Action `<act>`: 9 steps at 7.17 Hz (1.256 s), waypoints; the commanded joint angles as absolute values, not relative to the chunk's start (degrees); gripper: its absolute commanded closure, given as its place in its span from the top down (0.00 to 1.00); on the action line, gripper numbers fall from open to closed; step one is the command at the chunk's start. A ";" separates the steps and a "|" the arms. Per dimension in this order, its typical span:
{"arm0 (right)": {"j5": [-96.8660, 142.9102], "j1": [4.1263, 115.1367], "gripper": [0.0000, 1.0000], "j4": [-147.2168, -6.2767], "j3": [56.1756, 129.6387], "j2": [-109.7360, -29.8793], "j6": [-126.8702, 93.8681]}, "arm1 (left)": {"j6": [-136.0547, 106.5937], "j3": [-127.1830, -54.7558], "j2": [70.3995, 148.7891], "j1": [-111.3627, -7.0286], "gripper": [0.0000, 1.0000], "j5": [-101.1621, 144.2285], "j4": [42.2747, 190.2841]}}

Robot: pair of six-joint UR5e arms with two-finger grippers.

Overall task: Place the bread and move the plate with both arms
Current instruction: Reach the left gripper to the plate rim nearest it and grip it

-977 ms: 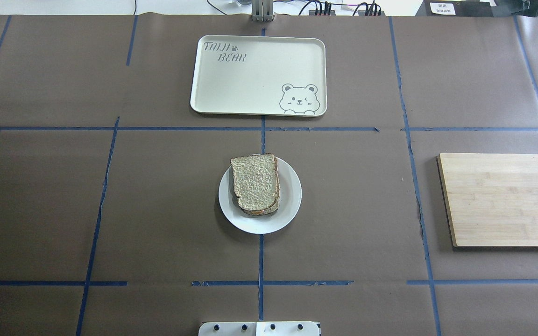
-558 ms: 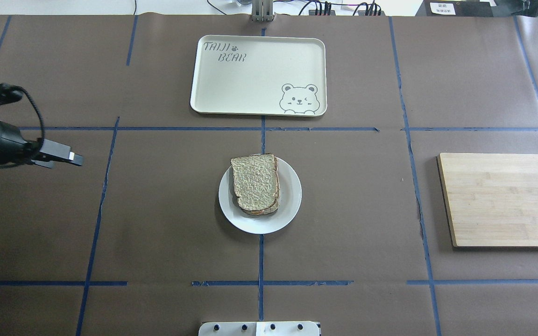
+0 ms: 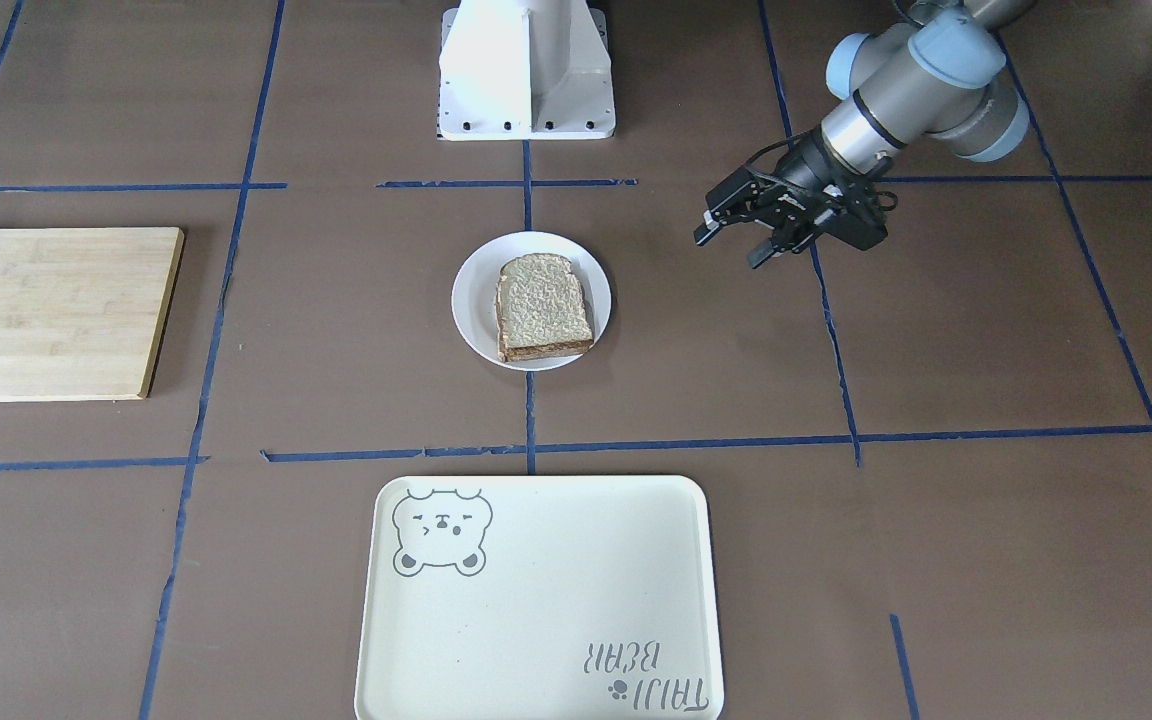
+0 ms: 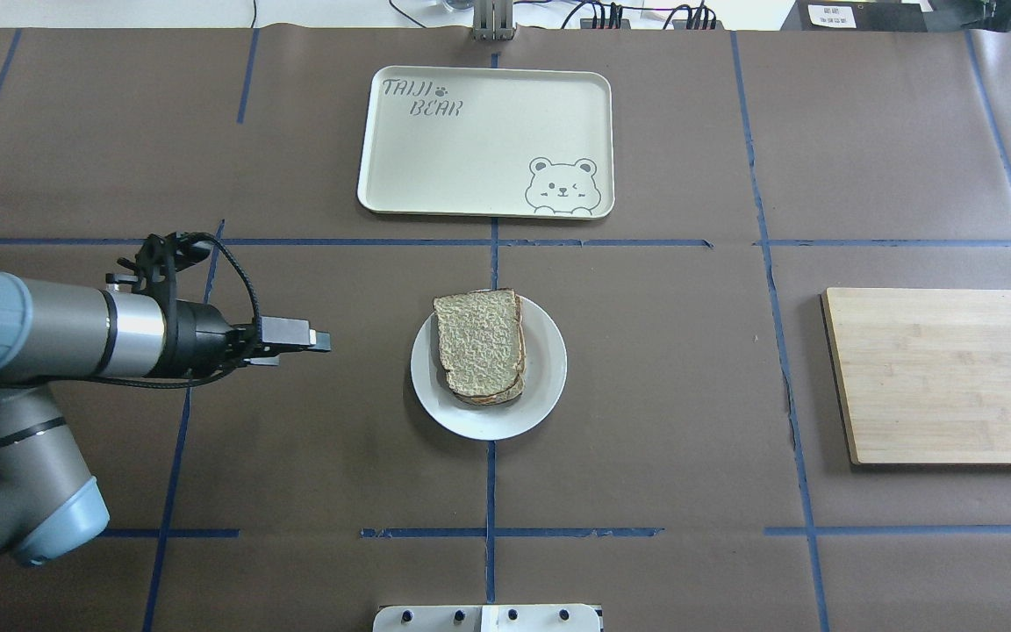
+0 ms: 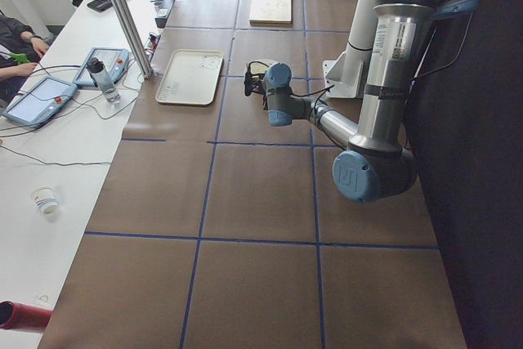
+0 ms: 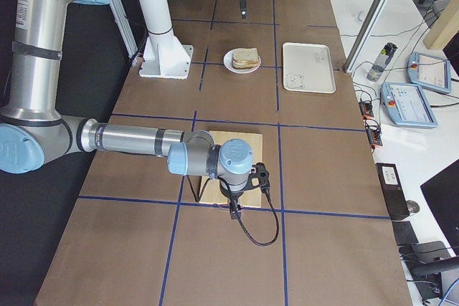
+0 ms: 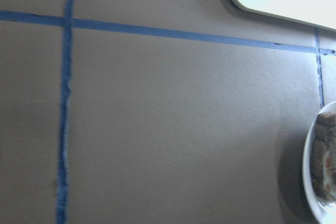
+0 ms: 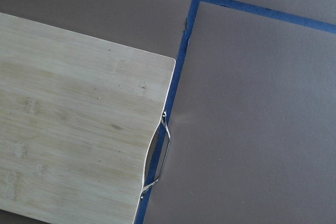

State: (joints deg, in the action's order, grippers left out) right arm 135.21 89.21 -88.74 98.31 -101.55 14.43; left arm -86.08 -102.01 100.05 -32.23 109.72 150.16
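The plain bread slice [image 4: 479,341] lies on top of another slice on the white plate [image 4: 548,386] at the table's middle; both also show in the front view, bread [image 3: 542,300] and plate [image 3: 471,298]. My left gripper [image 4: 323,340] is to the left of the plate, apart from it, pointing at it. In the front view the left gripper [image 3: 726,250] is open and empty. The plate's rim [image 7: 313,203] shows at the left wrist view's right edge. My right gripper [image 6: 233,209] hangs over the cutting board's near end; I cannot tell whether it is open or shut.
A cream tray with a bear drawing [image 4: 470,149] lies beyond the plate. A bamboo cutting board [image 4: 944,373] with a metal handle [image 8: 160,156] lies at the right. The white robot base [image 3: 526,70] stands at the near edge. Blue tape lines cross the brown table.
My left arm has swung in from the table's left edge and moved right toward the plate. The bread, plate, tray and board have not moved.
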 commanded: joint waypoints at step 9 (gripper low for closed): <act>135.26 89.21 1.00 -88.77 98.17 -101.51 14.41 | -98.44 -83.85 112.50 -21.45 0.68 92.81 165.32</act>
